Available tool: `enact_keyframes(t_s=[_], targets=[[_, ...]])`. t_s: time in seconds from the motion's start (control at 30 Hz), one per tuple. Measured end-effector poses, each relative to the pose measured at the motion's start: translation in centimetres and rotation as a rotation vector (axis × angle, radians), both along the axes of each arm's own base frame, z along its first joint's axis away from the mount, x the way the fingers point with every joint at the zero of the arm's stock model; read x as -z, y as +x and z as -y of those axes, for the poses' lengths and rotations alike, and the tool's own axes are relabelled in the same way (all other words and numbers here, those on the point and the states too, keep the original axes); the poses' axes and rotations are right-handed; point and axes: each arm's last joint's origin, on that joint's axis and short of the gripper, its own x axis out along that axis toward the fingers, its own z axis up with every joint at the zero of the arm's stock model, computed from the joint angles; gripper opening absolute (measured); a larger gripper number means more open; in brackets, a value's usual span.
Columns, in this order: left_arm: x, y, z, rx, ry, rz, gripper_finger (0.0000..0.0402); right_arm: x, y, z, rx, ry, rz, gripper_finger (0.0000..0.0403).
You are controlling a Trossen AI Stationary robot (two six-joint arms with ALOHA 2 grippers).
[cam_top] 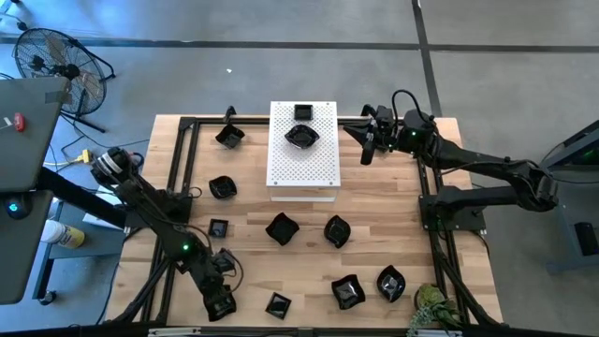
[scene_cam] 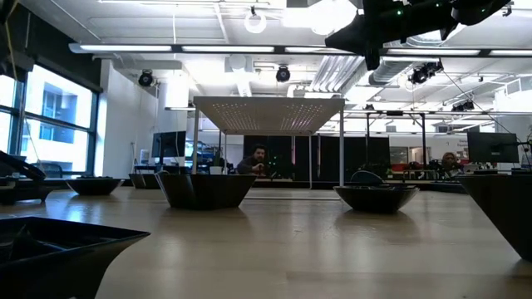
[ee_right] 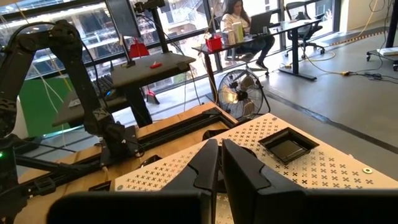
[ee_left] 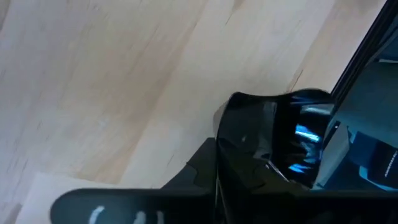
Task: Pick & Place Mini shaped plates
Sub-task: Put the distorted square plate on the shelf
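Several glossy black mini plates lie on the wooden table, among them ones at the middle (cam_top: 281,227), beside it (cam_top: 336,229) and at the near right (cam_top: 390,283). Two more rest on the white perforated board (cam_top: 318,168): a square plate (cam_top: 302,112) and a wavy plate (cam_top: 301,138). My left gripper (cam_top: 220,301) is at the table's near left corner, shut on a mini plate (ee_left: 273,137). My right gripper (ee_right: 221,165) is shut and empty, raised beside the board's far right corner (cam_top: 367,145). My left gripper holds the mini plate by the part of its rim nearest the fingers (ee_left: 239,149). Fingers and plate are both black and merge, so the kind of hold does not show. I cannot tell whether the plate rests on the table or is lifted.
Black frame rails (cam_top: 182,159) run along the table's left, right and far sides. A small plant (cam_top: 435,309) stands at the near right corner. Plates (scene_cam: 205,189) stand close before the low camera. A fan (cam_top: 56,61) stands off the table, far left.
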Motion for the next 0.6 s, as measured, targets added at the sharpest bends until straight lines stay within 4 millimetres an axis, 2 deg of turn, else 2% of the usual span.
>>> enact_keyframes(t_s=[0.17, 0.3, 0.43, 0.6], targets=[[-1.1, -0.3, -0.4, -0.026, -0.025, 0.021, 0.0001, 0.0, 0.0, 0.0, 0.0, 0.0, 0.0, 0.0016], [-3.1, -0.8, -1.3, -0.117, -0.058, 0.077, 0.0001, 0.0, 0.0, 0.0, 0.005, 0.0, 0.0, 0.0016], [-5.6, -0.9, -3.5, -0.255, -0.102, 0.167, 0.0001, 0.0, 0.0, 0.1, 0.022, -0.001, -0.001, 0.0017], [-8.8, -0.3, -7.7, -0.473, -0.157, 0.338, 0.0, 0.0, 0.0, 0.1, 0.038, -0.001, -0.001, 0.0016]])
